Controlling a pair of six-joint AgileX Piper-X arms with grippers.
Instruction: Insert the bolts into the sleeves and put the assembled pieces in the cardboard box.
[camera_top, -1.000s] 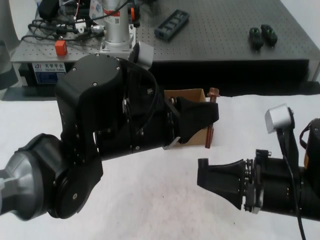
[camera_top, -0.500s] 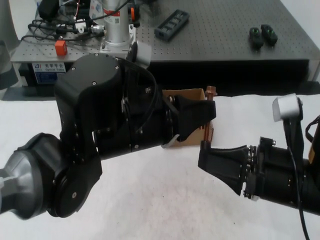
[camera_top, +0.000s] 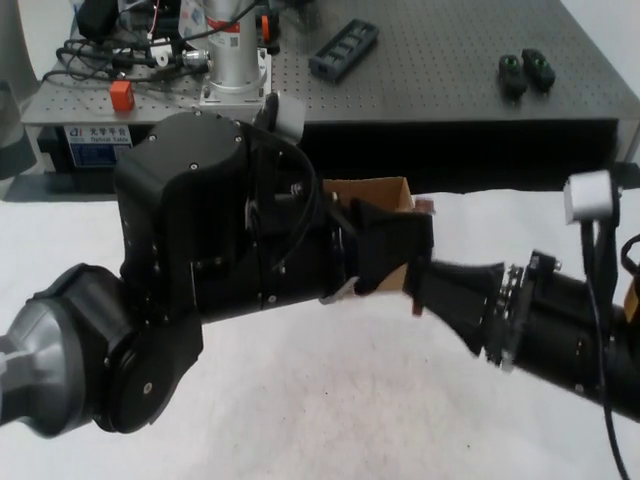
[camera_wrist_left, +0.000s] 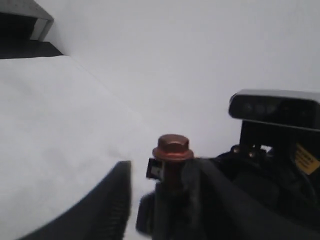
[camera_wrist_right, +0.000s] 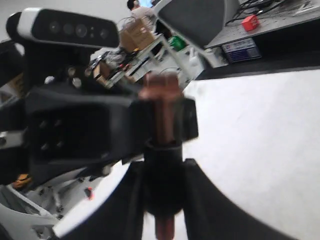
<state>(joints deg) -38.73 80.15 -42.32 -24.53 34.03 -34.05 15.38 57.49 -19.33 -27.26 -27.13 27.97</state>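
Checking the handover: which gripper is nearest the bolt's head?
The left gripper: its fingers are open around the bolt just under its head; the right gripper holds the dark sleeve around the lower shank.

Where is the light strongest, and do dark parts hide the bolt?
Left wrist view: cloth very bright, bolt head clear. High view: black left arm hides nearly all the bolt. Right wrist view: dark sleeve covers its shaft.

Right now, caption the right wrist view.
Left pincer is open around the copper bolt; right pincer holds a dark sleeve around it.
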